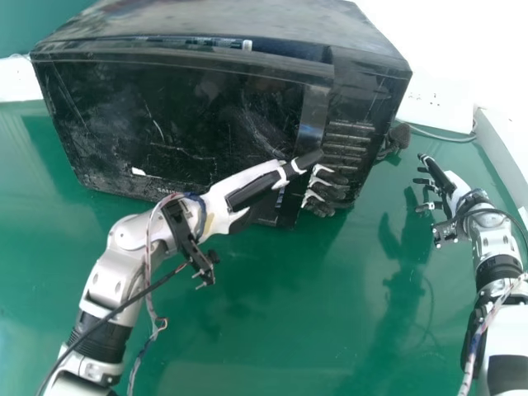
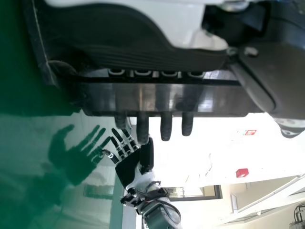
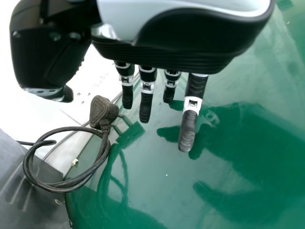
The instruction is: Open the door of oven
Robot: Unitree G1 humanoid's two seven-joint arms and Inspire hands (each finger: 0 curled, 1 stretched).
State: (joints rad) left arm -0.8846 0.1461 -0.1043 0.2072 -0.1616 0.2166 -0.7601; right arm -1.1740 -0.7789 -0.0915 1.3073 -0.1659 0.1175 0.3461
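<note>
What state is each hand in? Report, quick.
Left hand: open, fingers extended past the edge of the oven door.
Right hand: open, holding nothing, over the green table.

The oven (image 1: 190, 115) is black, the tabletop (image 1: 272, 305) plain green, the wall plate (image 1: 433, 101) white.

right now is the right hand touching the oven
Apart. The head view shows green tabletop between the right hand and the oven.
</note>
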